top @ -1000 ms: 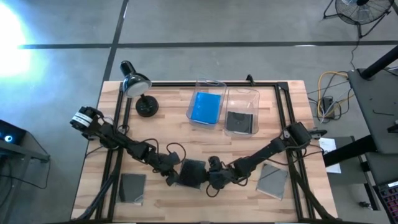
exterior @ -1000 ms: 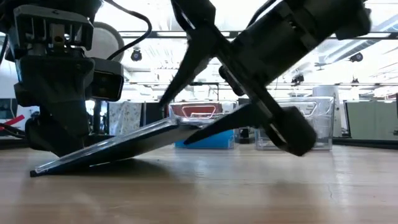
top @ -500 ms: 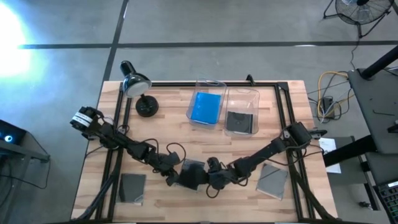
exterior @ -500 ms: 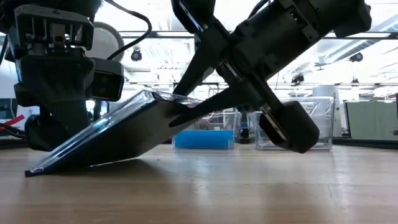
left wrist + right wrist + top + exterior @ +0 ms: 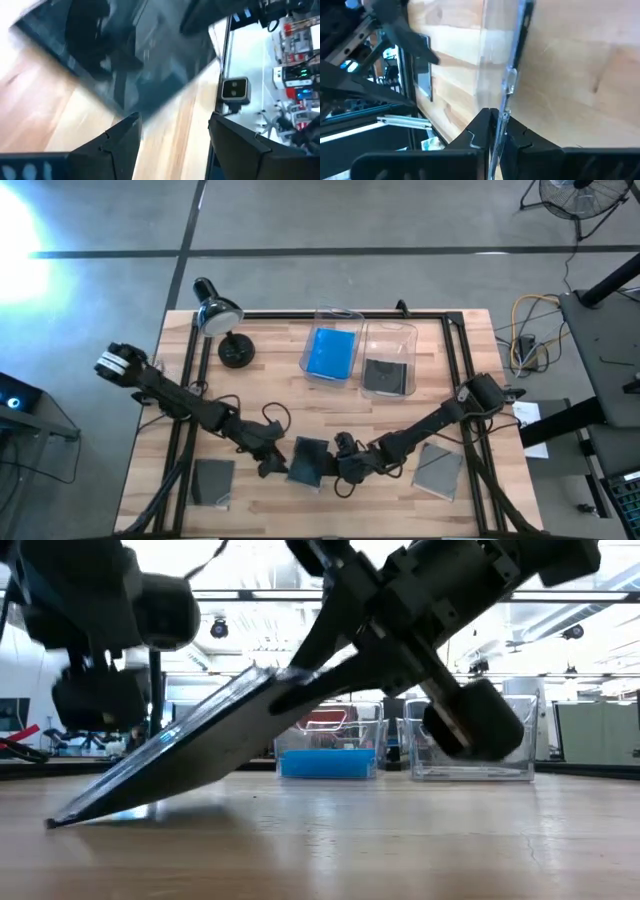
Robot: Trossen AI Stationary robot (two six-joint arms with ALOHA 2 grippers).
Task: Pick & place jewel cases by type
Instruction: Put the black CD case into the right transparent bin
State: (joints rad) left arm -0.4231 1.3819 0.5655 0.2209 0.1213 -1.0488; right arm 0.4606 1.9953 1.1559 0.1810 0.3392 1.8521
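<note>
A dark grey jewel case (image 5: pixel 308 463) stands tilted near the table's front middle, with my right gripper (image 5: pixel 335 467) shut on its right edge. Its left edge (image 5: pixel 55 822) rests on the wood. My left gripper (image 5: pixel 272 463) hangs open just left of the case and clear of it; in its wrist view the case (image 5: pixel 125 65) lies ahead of the open fingers. Two more dark cases lie flat at the front left (image 5: pixel 213 480) and front right (image 5: pixel 438 470). A blue case (image 5: pixel 332 352) lies in the left bin and a dark one (image 5: pixel 387 375) in the right bin. My right gripper pinches the case's raised right edge (image 5: pixel 509 85) between its two fingers, which come slanting down from the table's right. The case (image 5: pixel 190 755) leans steeply, its held edge up and its opposite edge on the table.
Two clear bins (image 5: pixel 362 330) stand side by side at the back middle. A black desk lamp (image 5: pixel 222 325) stands at the back left. Black frame rails (image 5: pixel 455 360) run along the table's sides and back.
My right gripper has shut on the case's right edge and risen with it, so the case leans more steeply while its left edge stays on the wood. My left gripper has lifted.
</note>
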